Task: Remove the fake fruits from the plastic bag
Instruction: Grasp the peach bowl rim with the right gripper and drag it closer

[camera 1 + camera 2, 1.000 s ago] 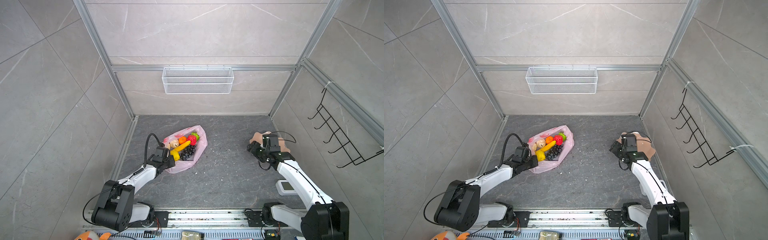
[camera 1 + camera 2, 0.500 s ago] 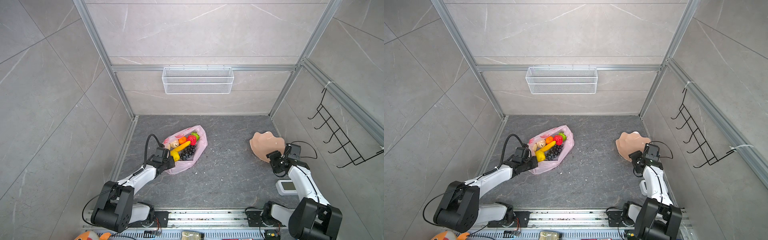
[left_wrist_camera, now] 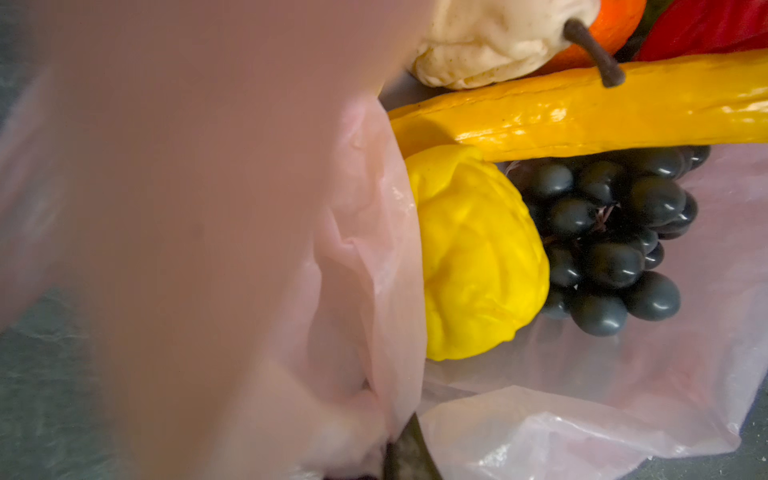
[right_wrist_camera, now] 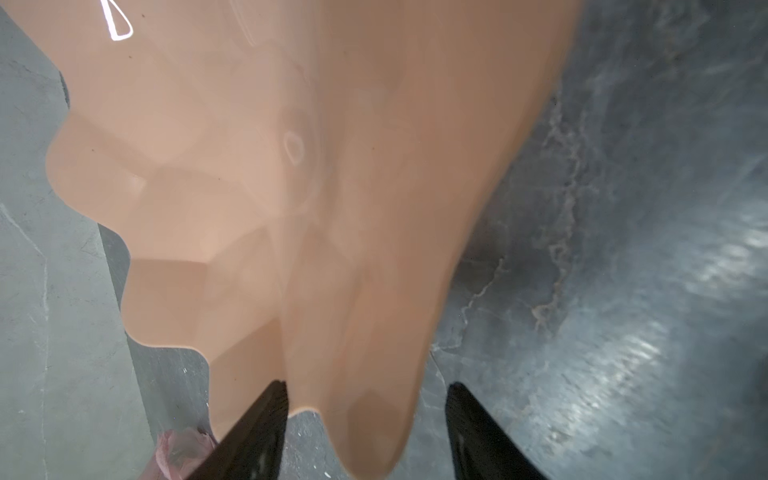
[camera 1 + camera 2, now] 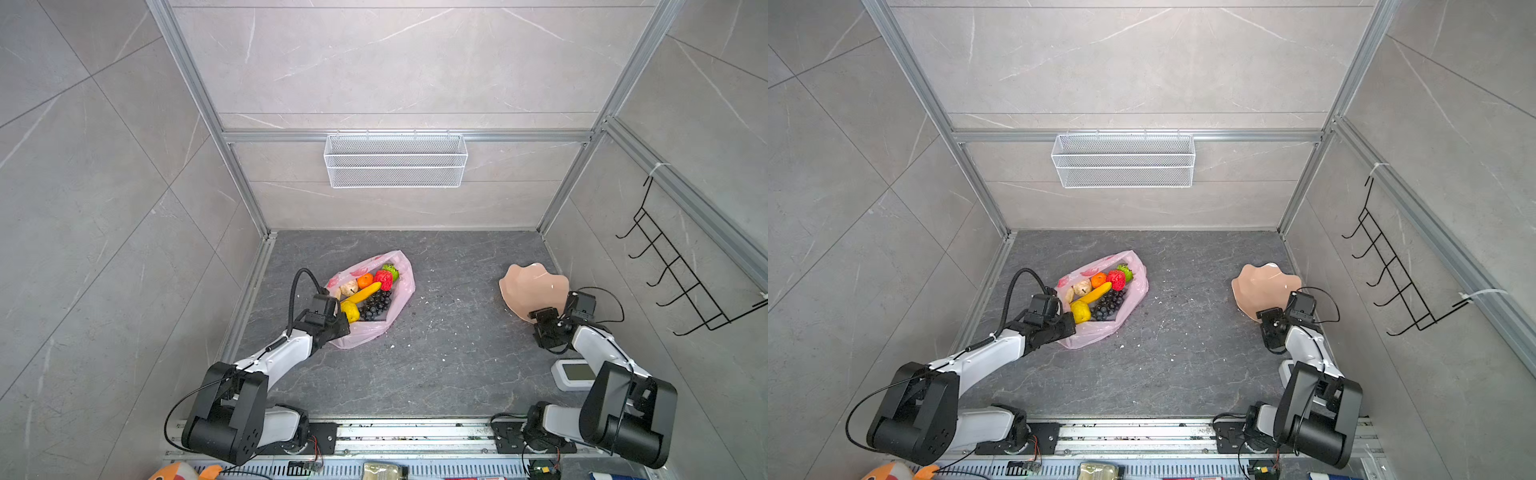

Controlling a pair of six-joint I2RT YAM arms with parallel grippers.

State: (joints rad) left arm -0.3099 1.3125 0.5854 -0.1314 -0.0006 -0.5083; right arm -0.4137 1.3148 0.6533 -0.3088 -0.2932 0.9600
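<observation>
The left arm [image 5: 286,353] stretches low from its near-left base toward the far right. The left gripper [image 5: 340,328] is pinched tight on the near edge of the plastic bag [image 5: 368,332]. The right arm [image 5: 598,349] reaches forward from its near-right base. The right gripper [image 5: 542,318] points left, its black fingers [image 4: 249,436] spread either side of the plate [image 4: 291,166] rim, one finger clear of it.
</observation>
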